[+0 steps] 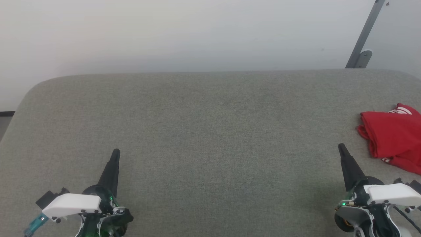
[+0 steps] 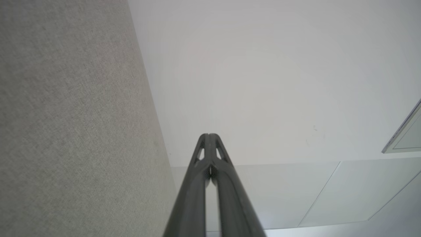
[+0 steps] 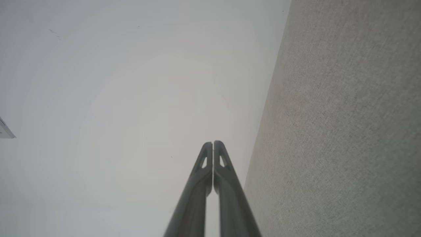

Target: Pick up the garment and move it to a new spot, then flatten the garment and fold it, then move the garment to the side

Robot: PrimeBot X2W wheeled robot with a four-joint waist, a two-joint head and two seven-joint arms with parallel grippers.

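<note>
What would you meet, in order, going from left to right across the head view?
left claw, shut → right claw, shut → garment, red and folded, cut off by the picture's right edge.

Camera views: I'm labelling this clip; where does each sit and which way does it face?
Head view: on the head, facing down at the table and red shirt; left jaws, right jaws below.
Left wrist view: on that wrist, along shut left jaws toward the wall.
Right wrist view: likewise, along shut right jaws.
Shared: both wrist views show table and wall.
</note>
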